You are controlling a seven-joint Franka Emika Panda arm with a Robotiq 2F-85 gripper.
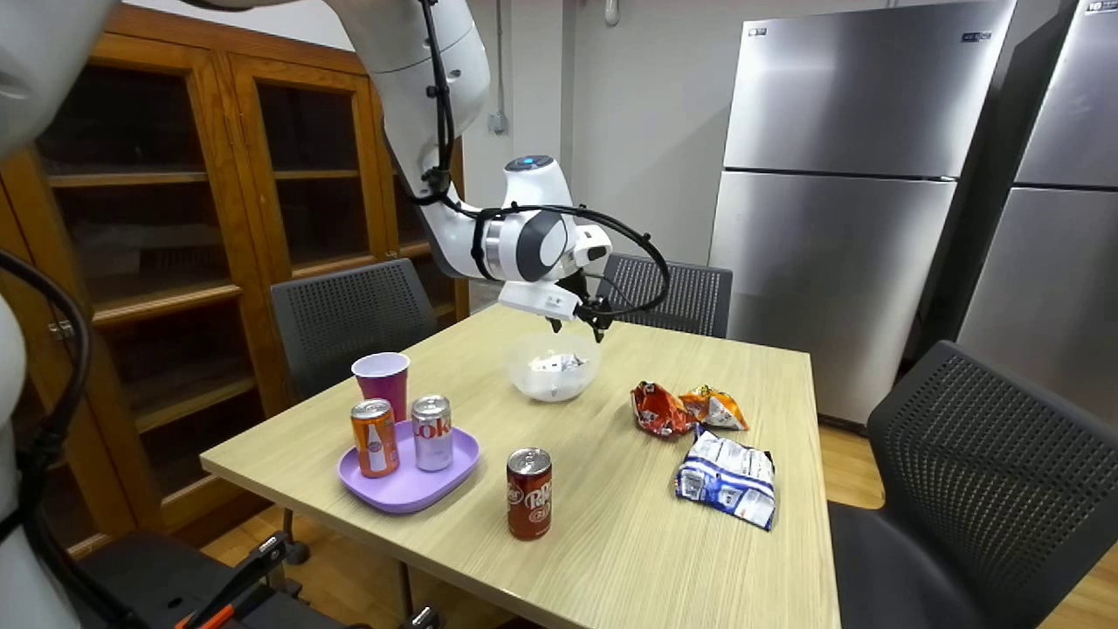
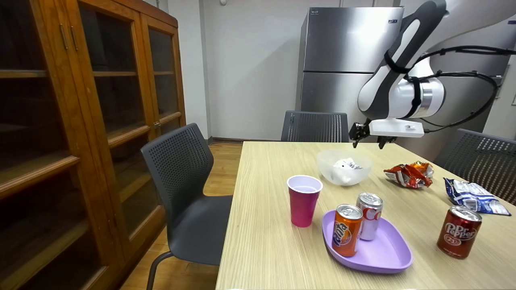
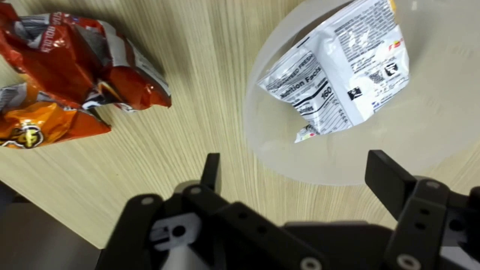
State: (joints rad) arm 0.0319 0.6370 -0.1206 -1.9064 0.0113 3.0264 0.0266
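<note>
My gripper (image 3: 294, 159) stands open over the table, its two black fingers (image 3: 390, 180) wide apart with nothing between them. Below it is a frosted translucent bowl (image 3: 288, 165), seen in both exterior views (image 1: 552, 391) (image 2: 328, 171). A small white snack bag (image 3: 360, 67) with printed nutrition facts lies inside the bowl, apart from the fingers. In an exterior view the gripper (image 2: 367, 146) hangs above the bowl's far side. Beside the bowl are a crumpled red snack bag (image 3: 71, 71) and an orange one (image 3: 41, 123), which touch each other.
A blue and white bag (image 1: 727, 479) lies nearer the table's side edge. A purple tray (image 1: 410, 489) bears an orange Fanta can (image 2: 346, 231) and a silver Coke can (image 2: 369, 217). Close by stand a magenta cup (image 2: 303, 203) and a Dr Pepper can (image 1: 529, 498). Chairs surround the table.
</note>
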